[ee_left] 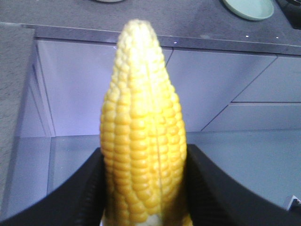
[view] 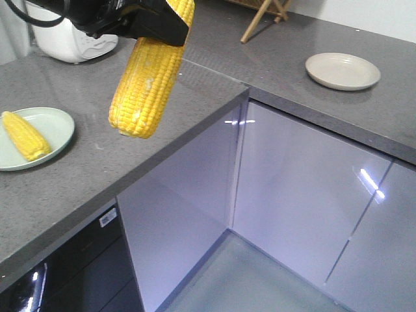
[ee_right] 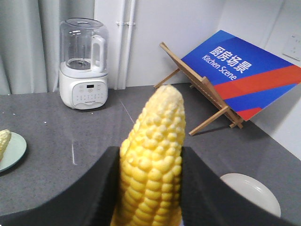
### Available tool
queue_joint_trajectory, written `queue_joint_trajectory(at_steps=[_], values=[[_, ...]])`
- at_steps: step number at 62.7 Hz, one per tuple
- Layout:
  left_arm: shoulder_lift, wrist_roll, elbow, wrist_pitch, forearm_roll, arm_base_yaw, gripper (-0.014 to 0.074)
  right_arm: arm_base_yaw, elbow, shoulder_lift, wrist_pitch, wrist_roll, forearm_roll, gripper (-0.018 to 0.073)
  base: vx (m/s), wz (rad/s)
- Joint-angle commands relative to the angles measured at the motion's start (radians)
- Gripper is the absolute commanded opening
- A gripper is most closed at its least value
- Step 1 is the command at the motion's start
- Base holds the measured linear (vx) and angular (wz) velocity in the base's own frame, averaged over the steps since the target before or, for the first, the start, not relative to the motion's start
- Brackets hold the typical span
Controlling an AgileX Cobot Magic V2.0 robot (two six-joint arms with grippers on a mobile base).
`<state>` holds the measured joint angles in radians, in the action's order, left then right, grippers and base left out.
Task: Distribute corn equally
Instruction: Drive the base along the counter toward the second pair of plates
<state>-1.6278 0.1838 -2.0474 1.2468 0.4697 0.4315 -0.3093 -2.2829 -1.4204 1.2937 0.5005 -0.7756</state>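
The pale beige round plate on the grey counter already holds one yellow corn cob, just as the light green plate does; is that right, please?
Not quite: the pale beige round plate is bare, with no cob on it, as the exterior front-facing view shows. The light green plate does hold one yellow corn cob.

Only 1 legible text: blue/red sign board point(ee_right: 244, 70), up & to the right past the right fingers point(ee_right: 101, 188), leaning on a wooden easel point(ee_right: 209, 101) at back of worktop point(ee_right: 56, 141). White chars "厨房场景", under them "Kitchen Scene", both slanted w/ the board. Blender point(ee_right: 83, 66), far left beyond those fingers: ctrl panel on its white base, marks too small to read. Front view: small white sticker point(view: 108, 218) on dark appliance front, well below the fingers point(view: 153, 26), print illegible.
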Motion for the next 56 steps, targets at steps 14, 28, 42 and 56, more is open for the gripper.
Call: queue_joint_trajectory(at_steps=[14,28,42,56], values=[[0.038,0.001,-0.026,-0.051,0.036,0.003,-0.0007,-0.007,-0.014,0.015,-0.005,0.004,-0.023,-0.0004,-0.04,-0.31],[0.038,0.001,-0.026,-0.051,0.036,0.003,-0.0007,-0.007,-0.014,0.015,-0.005,0.004,-0.023,-0.0004,-0.04,-0.35],[0.038,0.001,-0.026,-0.051,0.036,0.003,-0.0007,-0.007,-0.014,0.015,-0.005,0.004,-0.023,-0.0004,-0.04,-0.34],[0.038,0.001,-0.026,-0.051,0.036,0.003,-0.0007,-0.007,-0.014,0.015,-0.005,0.004,-0.023,-0.0004,-0.04,-0.32]])
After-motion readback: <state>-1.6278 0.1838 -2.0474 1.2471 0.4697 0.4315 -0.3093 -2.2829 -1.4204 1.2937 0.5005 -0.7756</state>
